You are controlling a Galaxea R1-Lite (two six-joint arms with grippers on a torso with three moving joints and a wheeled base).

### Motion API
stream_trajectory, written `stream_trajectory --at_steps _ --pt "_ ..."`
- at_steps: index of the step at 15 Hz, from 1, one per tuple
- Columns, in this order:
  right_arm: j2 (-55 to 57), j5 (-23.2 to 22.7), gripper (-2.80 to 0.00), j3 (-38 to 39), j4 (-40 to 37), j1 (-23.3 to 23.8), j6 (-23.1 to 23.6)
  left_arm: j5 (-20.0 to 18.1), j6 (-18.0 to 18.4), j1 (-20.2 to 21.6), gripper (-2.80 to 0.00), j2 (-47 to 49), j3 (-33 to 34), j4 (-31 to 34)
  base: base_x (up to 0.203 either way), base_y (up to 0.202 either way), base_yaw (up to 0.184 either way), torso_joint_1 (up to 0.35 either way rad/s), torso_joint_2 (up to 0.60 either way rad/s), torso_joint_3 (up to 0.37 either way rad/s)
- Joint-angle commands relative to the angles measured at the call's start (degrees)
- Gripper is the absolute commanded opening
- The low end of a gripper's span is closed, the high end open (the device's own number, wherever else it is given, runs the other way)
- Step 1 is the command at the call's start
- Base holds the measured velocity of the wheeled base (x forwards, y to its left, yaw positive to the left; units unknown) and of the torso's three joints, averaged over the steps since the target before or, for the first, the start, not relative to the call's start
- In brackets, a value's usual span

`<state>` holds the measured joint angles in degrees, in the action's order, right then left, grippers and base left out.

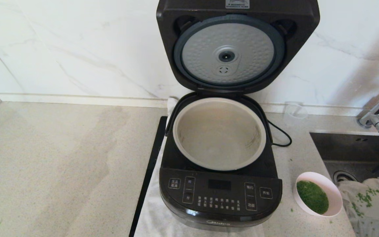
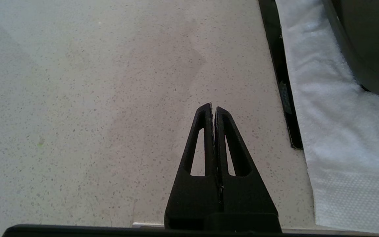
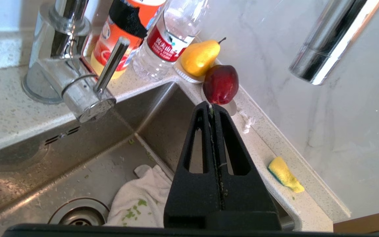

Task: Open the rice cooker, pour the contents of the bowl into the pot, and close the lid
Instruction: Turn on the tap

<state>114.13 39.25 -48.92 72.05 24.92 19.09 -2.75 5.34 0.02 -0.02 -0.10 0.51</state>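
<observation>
The black rice cooker (image 1: 220,197) stands on a white cloth in the head view, its lid (image 1: 232,52) swung up and the dimpled silver underside facing me. The beige-silver pot (image 1: 219,133) inside looks empty. To the cooker's right, near the sink, sits the bowl (image 1: 318,194) with the green chopped contents (image 1: 312,196). Only a bit of my right arm shows in the head view. My left gripper (image 2: 213,108) is shut and empty over bare counter left of the cloth. My right gripper (image 3: 212,104) is shut, empty, over the sink, green bits stuck along its seam.
A steel sink (image 1: 344,148) lies right of the bowl, with a white cloth (image 1: 370,200) speckled green in it. A tap (image 3: 77,89), bottles (image 3: 169,36), a pear (image 3: 199,56), a red fruit (image 3: 220,84) and a sponge (image 3: 285,174) line the sink's edge. A cable (image 1: 280,133) runs behind the cooker.
</observation>
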Motion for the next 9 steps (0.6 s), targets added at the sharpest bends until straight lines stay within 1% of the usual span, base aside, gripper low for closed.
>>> stream_trajectory --at_steps 1,5,7,9 --pt "1.8 0.2 -2.80 -1.1 0.7 -0.1 0.3 0.0 0.0 0.1 -2.80 -0.1 0.0 0.0 0.000 0.000 0.000 0.000 0.00 0.000" --pt "6.1 0.2 -2.80 -5.0 1.6 -0.1 0.6 0.0 0.0 0.0 -2.80 -0.1 0.0 0.0 0.000 0.000 0.000 0.000 0.00 0.000" --pt "7.4 0.0 -2.80 -7.1 3.2 -0.2 0.7 0.0 0.0 0.0 -2.80 -0.1 0.0 0.0 0.000 0.000 0.000 0.000 0.00 0.000" --pt "8.4 0.0 -2.80 -8.6 3.7 -0.3 2.3 0.0 0.0 0.1 -2.80 -0.1 0.0 0.0 0.000 0.000 0.000 0.000 0.00 0.000"
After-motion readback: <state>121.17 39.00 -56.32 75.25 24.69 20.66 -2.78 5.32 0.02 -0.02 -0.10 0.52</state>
